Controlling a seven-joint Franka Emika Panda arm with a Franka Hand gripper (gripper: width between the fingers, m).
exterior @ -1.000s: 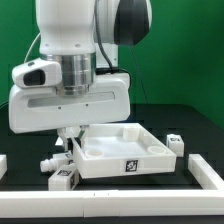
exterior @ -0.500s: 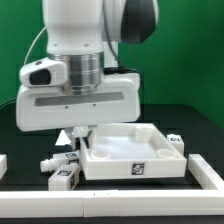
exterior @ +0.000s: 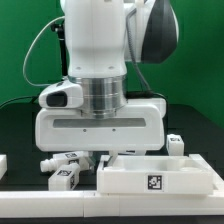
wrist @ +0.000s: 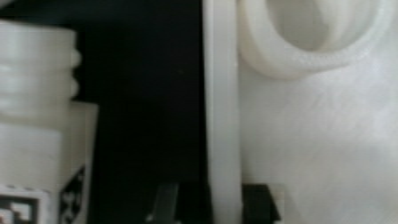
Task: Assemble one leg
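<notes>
In the exterior view I am seeing a leg lying at the lower left of the frame, near the white panel that is filling the lower right. In the wrist view my gripper is pinching the panel's thin raised rim between nearly closed fingers. A leg is showing just beside that rim, not touching it.

White leg and white panel bear black-and-white tags; table black.
</notes>
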